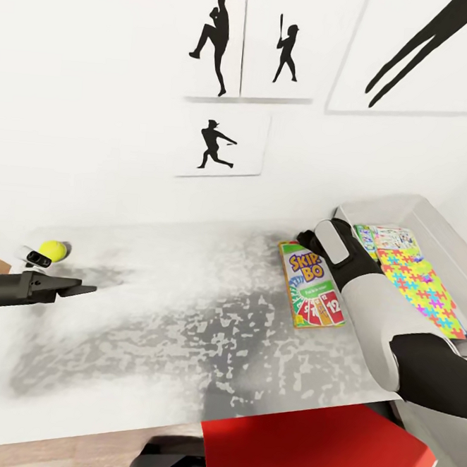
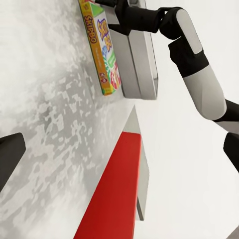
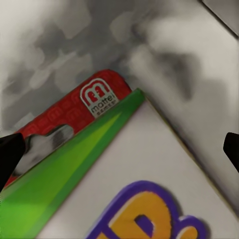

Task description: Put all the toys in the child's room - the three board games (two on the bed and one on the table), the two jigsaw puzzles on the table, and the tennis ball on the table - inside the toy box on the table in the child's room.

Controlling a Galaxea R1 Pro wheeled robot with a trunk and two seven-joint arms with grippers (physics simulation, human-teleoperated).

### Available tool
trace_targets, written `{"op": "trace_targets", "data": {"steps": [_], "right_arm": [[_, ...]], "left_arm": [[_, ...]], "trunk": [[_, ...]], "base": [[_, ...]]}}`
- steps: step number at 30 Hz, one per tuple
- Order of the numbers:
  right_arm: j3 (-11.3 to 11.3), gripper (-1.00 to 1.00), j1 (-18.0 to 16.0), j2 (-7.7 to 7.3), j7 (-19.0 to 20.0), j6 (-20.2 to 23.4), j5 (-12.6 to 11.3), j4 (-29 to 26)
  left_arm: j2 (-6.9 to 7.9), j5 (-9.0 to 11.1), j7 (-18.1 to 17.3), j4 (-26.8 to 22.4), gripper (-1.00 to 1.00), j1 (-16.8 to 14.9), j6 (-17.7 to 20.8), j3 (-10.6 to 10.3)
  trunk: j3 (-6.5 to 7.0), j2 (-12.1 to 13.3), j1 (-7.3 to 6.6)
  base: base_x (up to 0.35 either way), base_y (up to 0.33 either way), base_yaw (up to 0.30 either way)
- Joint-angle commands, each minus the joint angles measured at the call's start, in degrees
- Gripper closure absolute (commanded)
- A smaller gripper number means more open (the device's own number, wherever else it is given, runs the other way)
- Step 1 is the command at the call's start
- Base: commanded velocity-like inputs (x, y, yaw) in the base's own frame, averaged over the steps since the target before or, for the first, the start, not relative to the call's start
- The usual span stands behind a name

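At the far left edge of the worktop [image 1: 184, 307] the tennis ball [image 1: 53, 249] sits untouched beside a small dark-and-white object I cannot identify, so it has yet to go in. Just near of it, the left tool [image 1: 78, 290] hovers low over the worktop, pointing right, carrying nothing; its fingertips stand wide open in the left wrist view.

Across a wide bare stretch to the right, the SKIP-BO board game [image 1: 311, 285] lies flat on the worktop, just left of the toy box [image 1: 405, 208] and outside it. The right tool [image 1: 309, 241] is poised at the game's far end; in the right wrist view its dark fingertips stand wide at either side of the box lid [image 3: 149, 164], not gripping. Picking this game up looks like the step in hand.

At the far right, inside the toy box, a jigsaw puzzle [image 1: 416, 285] already lies, with another colourful flat item [image 1: 392, 239] farther in. Some toys are stowed; the SKIP-BO game and ball remain. A red slab [image 1: 314, 449] sits near the robot.
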Motion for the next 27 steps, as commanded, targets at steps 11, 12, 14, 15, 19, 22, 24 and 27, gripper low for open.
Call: {"op": "trace_targets", "data": {"steps": [11, 12, 14, 15, 19, 22, 24, 27], "right_arm": [[0.27, -1.00, 0.07, 0.35, -0.42, 0.38, -0.37, 2.29], [0.27, -1.00, 0.07, 0.36, -0.40, 0.38, -0.37, 2.29], [0.27, -1.00, 0.07, 0.37, -0.43, 0.40, -0.37, 2.29], [0.27, -1.00, 0.07, 0.34, -0.42, 0.42, -0.37, 2.29], [0.27, -1.00, 0.07, 0.30, -0.42, 0.46, -0.37, 2.29], [0.29, -1.00, 0.07, 0.34, -0.42, 0.47, -0.37, 2.29], [0.29, -1.00, 0.07, 0.36, -0.40, 0.44, -0.35, 2.29], [0.31, -1.00, 0.07, 0.37, -0.37, 0.42, -0.31, 2.29]], "left_arm": [[0.09, 0.06, -0.19, -0.02, -1.00, -0.03, 0.61, -0.03], [0.12, 0.06, -0.19, -0.02, -1.00, -0.03, 0.61, -0.03], [0.14, 0.06, -0.19, -0.02, -1.00, -0.03, 0.60, -0.03], [0.11, 0.06, -0.19, -0.02, -1.00, -0.03, 0.60, -0.03], [0.14, 0.06, -0.19, -0.02, -1.00, -0.03, 0.60, -0.03], [0.07, 0.06, -0.19, -0.02, -1.00, -0.03, 0.60, -0.03], [0.07, 0.06, -0.19, -0.02, -1.00, -0.03, 0.61, -0.03], [0.04, 0.06, -0.19, -0.02, -1.00, -0.03, 0.60, -0.03]], "trunk": [[-0.29, -0.08, 0.04], [-0.33, -0.08, 0.04], [-0.44, -0.08, 0.04], [-0.51, -0.08, 0.04], [-0.79, -0.08, 0.04], [-1.01, -0.08, 0.04], [-1.15, -0.08, 0.04], [-1.23, -0.08, 0.04]], "base": [[0.000, 0.000, 0.000], [0.000, 0.000, 0.000], [0.000, 0.000, 0.000], [0.000, 0.000, 0.000], [0.000, 0.000, 0.000], [0.000, 0.000, 0.000], [0.000, 0.000, 0.000], [0.000, 0.000, 0.000]]}}
